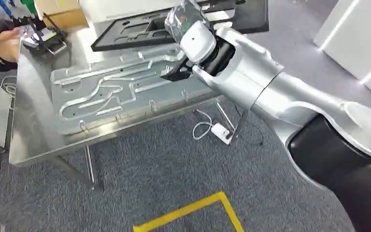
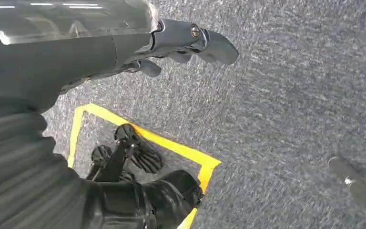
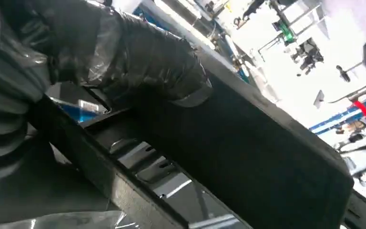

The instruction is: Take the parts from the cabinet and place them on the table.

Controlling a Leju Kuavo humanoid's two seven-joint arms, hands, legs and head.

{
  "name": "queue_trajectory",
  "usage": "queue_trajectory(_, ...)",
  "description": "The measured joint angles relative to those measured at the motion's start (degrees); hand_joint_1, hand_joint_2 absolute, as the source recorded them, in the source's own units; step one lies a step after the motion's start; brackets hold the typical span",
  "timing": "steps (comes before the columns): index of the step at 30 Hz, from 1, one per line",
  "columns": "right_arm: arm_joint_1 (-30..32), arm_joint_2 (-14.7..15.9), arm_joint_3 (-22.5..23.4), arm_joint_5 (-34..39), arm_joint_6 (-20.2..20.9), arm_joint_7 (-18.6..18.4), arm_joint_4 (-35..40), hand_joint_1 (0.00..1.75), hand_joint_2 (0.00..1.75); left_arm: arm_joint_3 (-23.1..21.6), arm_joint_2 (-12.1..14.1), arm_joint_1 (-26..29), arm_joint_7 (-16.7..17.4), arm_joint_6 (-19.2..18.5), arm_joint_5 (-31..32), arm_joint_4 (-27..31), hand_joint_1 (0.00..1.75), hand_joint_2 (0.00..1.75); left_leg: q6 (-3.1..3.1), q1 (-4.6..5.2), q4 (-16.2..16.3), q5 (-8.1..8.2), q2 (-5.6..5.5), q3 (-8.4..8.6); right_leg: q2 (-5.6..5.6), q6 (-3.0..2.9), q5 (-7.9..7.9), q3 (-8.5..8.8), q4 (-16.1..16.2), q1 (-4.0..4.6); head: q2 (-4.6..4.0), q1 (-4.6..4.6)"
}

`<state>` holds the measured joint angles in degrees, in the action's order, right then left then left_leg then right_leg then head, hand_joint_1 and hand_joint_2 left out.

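Note:
A long black moulded part [image 1: 140, 31] is held up above the far side of the steel table [image 1: 34, 140], its near edge over a large silver moulded part [image 1: 111, 92]. My right arm reaches across the table. My right hand [image 1: 186, 19], wrapped in clear film, is on the black part's right portion. In the right wrist view its thick thumb [image 3: 157, 57] lies over the edge of the black part [image 3: 248, 148], gripping it. My left hand [image 2: 186, 43] hangs over the grey carpet with its fingers apart and nothing in them.
A person's arm [image 1: 0, 41] reaches in at the table's far left corner, beside small black items [image 1: 46, 38] and a cardboard box [image 1: 60, 12]. A white adapter with its cable [image 1: 220, 131] lies under the table. Yellow floor tape [image 1: 193, 210] is near me. White cabinets [image 1: 362, 38] stand at the right.

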<state>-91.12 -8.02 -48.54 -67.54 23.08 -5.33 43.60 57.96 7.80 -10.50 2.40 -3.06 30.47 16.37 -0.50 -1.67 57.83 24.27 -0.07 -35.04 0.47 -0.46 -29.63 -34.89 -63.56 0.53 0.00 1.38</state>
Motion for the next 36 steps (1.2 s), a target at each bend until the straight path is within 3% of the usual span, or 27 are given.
queue_trajectory(2,0.1,0.1,0.0,0.0,0.0,0.0,0.0,1.75,1.75,0.0,0.0,0.0,0.0,0.0,0.0,0.0,0.0,1.75,-0.3,0.08,0.1,0.5,0.02,0.41,-0.12,0.34,-3.48,-5.65,-9.8,-0.34,0.0,0.0)
queue_trajectory(3,0.4,0.1,0.0,0.0,0.0,0.2,0.0,1.75,1.75,0.0,0.0,0.0,0.0,-0.1,0.0,0.0,0.0,1.75,-0.36,0.09,0.1,0.81,0.0,0.68,-0.16,0.42,-4.09,-8.45,-13.8,-0.47,0.0,0.0)
queue_trajectory(4,0.6,0.1,0.0,0.0,0.1,0.3,0.0,1.75,1.75,0.0,0.0,0.1,0.0,-0.1,-0.2,0.0,0.0,1.75,-0.34,0.08,0.2,1.13,-0.08,0.97,-0.16,0.4,-3.11,-9.71,-14.5,-0.56,0.0,0.04)
queue_trajectory(5,0.7,0.1,0.0,0.0,0.1,0.2,-0.1,1.75,1.75,0.0,0.0,0.2,0.0,-0.1,-0.3,0.0,0.0,1.75,-0.29,0.08,0.3,1.53,-0.23,1.39,-0.16,0.27,-0.71,-9.54,-12.5,-0.6,0.0,0.02)
queue_trajectory(7,0.6,0.1,0.0,0.0,0.1,0.2,-0.1,1.75,1.75,0.0,0.0,0.4,0.0,-0.1,-0.5,0.0,0.0,1.75,-0.07,0.18,0.4,2.33,-0.42,2.42,-0.16,-0.43,6.21,-6.23,-2.7,-0.51,0.0,0.02)
queue_trajectory(8,0.6,0.1,0.0,0.0,0.1,0.2,-0.1,1.75,1.75,0.0,0.0,0.4,0.0,-0.1,-0.5,0.0,0.0,1.75,0.1,0.15,0.3,2.8,-0.42,2.83,-0.13,-0.92,8.31,-4.62,2.4,-0.18,0.0,0.0)
queue_trajectory(9,0.5,0.1,0.0,0.0,0.0,0.2,-0.1,1.75,1.75,0.0,-0.1,0.4,0.0,-0.1,-0.6,0.0,0.0,1.75,0.4,0.34,0.2,2.89,-0.44,2.82,-0.15,-1.09,7.86,-3.74,2.3,0.2,0.0,-0.02)
queue_trajectory(12,0.6,0.1,0.0,0.0,0.1,0.3,-0.1,1.75,1.75,0.0,-0.1,0.5,0.2,-0.3,-1.0,0.0,0.0,1.75,1.28,0.13,-0.3,2.88,-0.44,2.9,-0.07,-1.64,7.31,-3.56,3.3,0.57,0.0,-0.02)
queue_trajectory(13,0.5,0.1,0.0,0.0,0.0,0.3,-0.1,1.75,1.75,0.0,-0.1,0.5,0.2,-0.3,-1.0,0.0,0.0,1.75,1.6,0.23,-0.5,3.07,-0.4,3.06,-0.17,-2.06,7.01,-2.65,4.7,0.09,0.0,-0.02)
queue_trajectory(14,0.5,0.0,0.0,0.0,0.0,0.3,0.0,1.75,1.75,0.0,-0.1,0.5,0.1,-0.3,-1.0,0.0,0.0,1.75,1.73,0.02,0.5,3.91,-0.16,2.59,-0.34,-2.07,7.07,-1.99,5.6,-0.24,0.0,-0.07)
queue_trajectory(16,0.5,0.1,-0.1,0.0,0.1,0.3,-0.2,1.75,1.75,0.0,0.1,0.5,0.0,-0.3,-1.1,0.0,0.0,1.75,2.09,0.07,6.8,6.93,-0.18,-0.2,-0.28,-2.49,7.01,-1.44,6.1,-0.26,0.0,-0.07)
queue_trajectory(18,0.8,0.1,-0.4,0.0,0.1,0.4,-0.3,1.75,1.75,0.0,0.1,0.5,0.0,-0.3,-1.1,0.0,0.0,1.75,2.44,0.04,15.8,9.99,-0.19,-5.19,-0.2,-2.72,6.65,-1.15,6.0,-0.17,0.0,-0.04)
queue_trajectory(19,1.0,0.0,-0.5,0.0,0.1,0.4,-0.4,1.75,1.75,0.0,0.1,0.5,0.0,-0.3,-1.1,0.0,0.0,1.75,2.54,0.02,17.4,9.57,-0.17,-6.63,-0.11,-2.66,6.48,-1.04,5.9,-0.16,0.0,-0.07)
queue_trajectory(20,1.1,0.0,-0.5,0.0,0.1,0.4,-0.4,1.75,1.75,0.0,0.0,0.5,0.0,-0.3,-1.1,0.0,0.0,1.75,2.62,-0.03,16.2,7.73,-0.14,-6.58,-0.08,-2.64,6.25,-0.91,5.7,-0.17,0.0,-0.04)
queue_trajectory(22,1.0,0.1,-0.5,0.1,0.1,0.3,-0.4,1.75,1.75,0.0,0.2,0.5,0.0,-0.3,-1.1,0.0,0.0,1.75,2.7,-0.06,7.2,1.71,-0.1,-3.15,-0.05,-2.27,5.52,-0.69,4.9,-0.33,0.0,-0.07)
queue_trajectory(23,1.0,0.1,-0.5,0.3,0.1,0.2,-0.5,1.75,1.75,0.0,0.3,0.5,0.0,-0.3,-1.1,0.0,0.0,1.75,2.64,-0.11,1.9,-0.44,0.01,-1.15,-0.08,-1.96,4.99,-0.67,4.3,-0.34,0.0,-0.07)
queue_trajectory(24,0.8,0.1,-0.5,0.4,0.1,0.2,-0.5,1.75,1.75,0.0,0.2,0.5,0.0,-0.3,-1.1,0.0,0.0,1.75,2.53,0.34,1.5,0.58,-0.02,-0.27,0.04,-1.66,4.79,-0.99,4.0,0.04,0.0,-0.07)
queue_trajectory(25,0.8,0.1,-0.5,0.6,0.1,0.2,-0.6,1.75,1.75,0.0,0.3,0.5,0.0,-0.3,-1.1,0.0,0.0,1.75,1.91,0.39,0.9,0.77,-0.2,-0.23,0.2,-1.54,4.87,-1.3,3.8,0.02,0.0,-0.02)
queue_trajectory(27,0.9,0.2,-0.5,0.7,0.1,0.2,-0.6,1.75,1.75,0.0,0.3,0.6,0.0,-0.3,-1.1,0.0,0.0,1.75,1.59,0.5,1.2,0.69,-0.1,-0.44,0.4,-1.16,5.08,-1.37,4.0,-0.03,0.0,-0.04)
queue_trajectory(29,0.8,0.3,-0.4,1.0,0.1,0.0,-0.6,1.75,1.75,0.0,0.3,0.5,-0.1,-0.3,-1.1,0.0,0.0,1.75,0.84,-0.08,0.6,0.39,0.49,-0.1,0.38,-0.51,4.29,-1.71,3.2,-0.01,0.0,-0.06)
queue_trajectory(31,0.6,0.5,-0.3,1.0,0.0,-0.2,-0.7,1.75,1.75,0.0,0.3,0.4,-0.1,-0.3,-1.1,0.0,0.0,1.75,-0.02,0.06,0.6,0.55,0.95,0.02,0.13,0.04,0.69,-4.42,-3.0,-0.19,0.0,-0.04)
queue_trajectory(33,0.7,0.5,-0.3,1.0,0.1,-0.2,-0.7,1.75,1.75,0.0,0.2,0.5,-0.2,-0.3,-1.1,0.0,0.0,1.75,-0.24,0.18,0.6,0.69,1.8,0.05,0.03,0.34,-3.11,-9.17,-12.7,-0.42,0.0,-0.02)
queue_trajectory(34,0.8,0.5,-0.3,1.0,0.1,-0.2,-0.7,1.75,1.75,0.0,0.2,0.5,-0.2,-0.3,-1.1,0.0,0.0,1.75,-0.28,0.2,0.6,0.73,2.09,0.1,-0.08,0.37,-3.31,-10.46,-15.0,-0.48,0.0,-0.04)
queue_trajectory(35,0.9,0.7,-0.3,1.0,0.1,-0.2,-0.8,1.75,1.75,0.0,0.2,0.5,-0.2,-0.3,-1.1,0.0,0.0,1.75,-0.32,0.22,0.6,0.8,2.46,0.25,-0.17,0.32,-2.22,-10.37,-14.4,-0.52,0.0,-0.02)
queue_trajectory(36,0.9,0.7,-0.3,1.0,0.1,-0.2,-0.8,1.75,1.75,0.0,0.2,0.5,-0.2,-0.3,-1.1,0.0,0.0,1.75,-0.3,0.27,0.6,0.92,2.83,0.4,-0.34,0.13,-0.1,-9.04,-11.3,-0.5,0.0,-0.02)
